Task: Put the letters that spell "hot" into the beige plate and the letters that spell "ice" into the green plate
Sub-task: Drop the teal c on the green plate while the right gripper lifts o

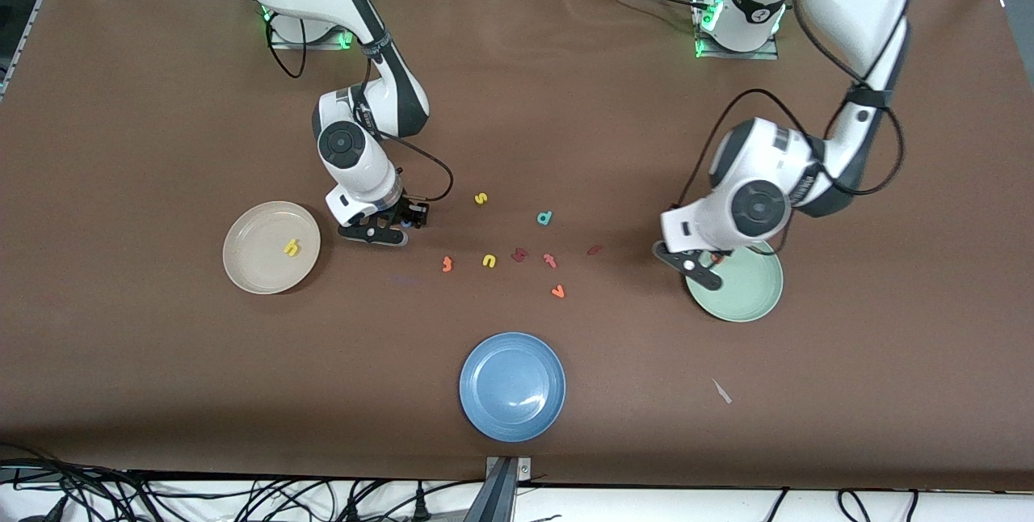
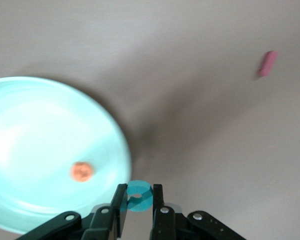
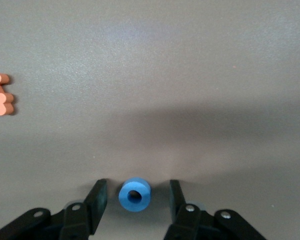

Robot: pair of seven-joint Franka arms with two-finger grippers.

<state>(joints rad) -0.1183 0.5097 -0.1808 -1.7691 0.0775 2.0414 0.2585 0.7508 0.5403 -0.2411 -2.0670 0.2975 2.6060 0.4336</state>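
Right gripper [image 3: 135,192] down at the table near the beige plate [image 1: 246,263], on the side toward the table's middle. Fingers [image 3: 96,197] apart, straddling the blue ring-shaped "o" [image 3: 135,195] with a gap on each side — not clamped on it. "o" lying flat on the brown table [image 1: 565,102].

Left gripper [image 2: 138,199] up at the rim of the green plate [image 2: 20,200], at the edge toward the table's middle. Fingers [image 2: 119,207] pinched on the teal "c" [image 2: 139,195] — held in the air, above the plate's edge and the table beside it. Orange "e" [image 2: 81,171] already lying in the green plate.

Yellow "h" [image 1: 292,247] in the beige plate, alone there.

Still on the table, scattered between the two plates: orange "t" [image 1: 447,264], closest to the right gripper; dark red "i" [image 1: 595,249], closest to the green plate.

Other loose letters in the same cluster: yellow "n" [image 1: 489,261], yellow "s" [image 1: 481,198], teal "d" [image 1: 544,218], a dark red letter [image 1: 519,254], pinkish-red "t" [image 1: 550,260], orange "v" [image 1: 557,292]. Blue plate [image 1: 512,409] nearest the front camera, nothing seen in it.
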